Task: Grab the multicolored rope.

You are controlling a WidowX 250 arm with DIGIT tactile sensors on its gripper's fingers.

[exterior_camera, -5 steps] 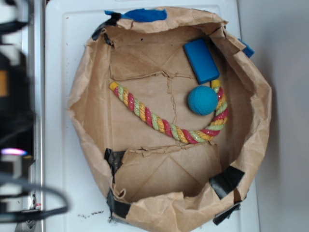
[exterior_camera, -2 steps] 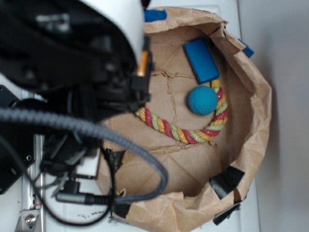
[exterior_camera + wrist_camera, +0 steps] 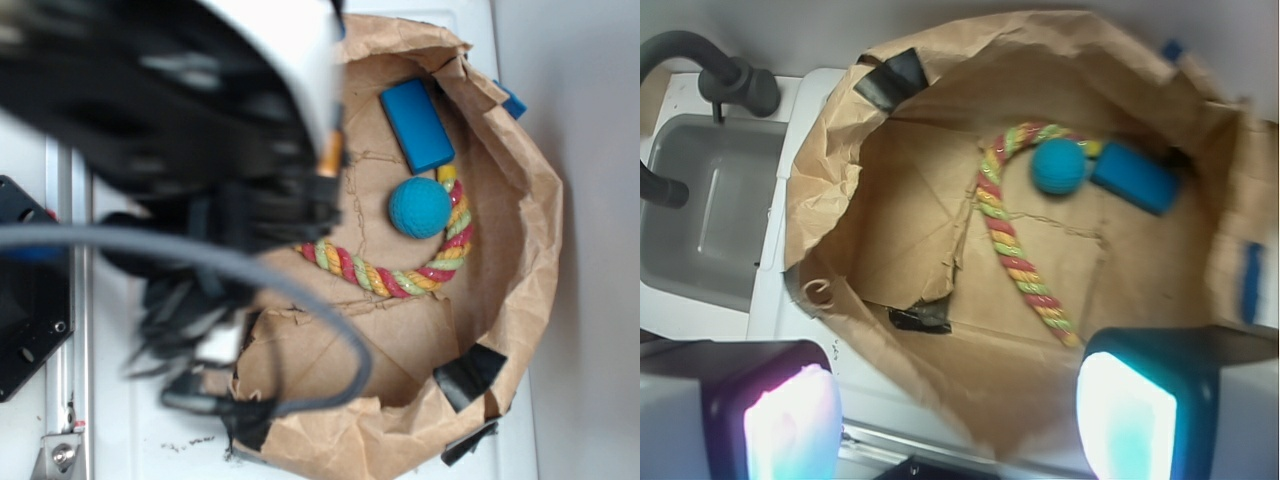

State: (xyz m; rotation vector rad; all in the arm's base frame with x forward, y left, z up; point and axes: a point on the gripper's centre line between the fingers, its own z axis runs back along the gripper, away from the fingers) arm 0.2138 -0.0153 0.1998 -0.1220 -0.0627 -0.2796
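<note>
Over the paper bag (image 3: 830, 170), now closer above the rope (image 3: 1025, 265) beside the ball (image 3: 1058, 166), gripper (image 3: 960, 415) spread, not yet grasping.

A blurred black arm (image 3: 190, 130) with a white shell, an orange tab, and a thick grey cable (image 3: 300, 290) looping below.
</note>
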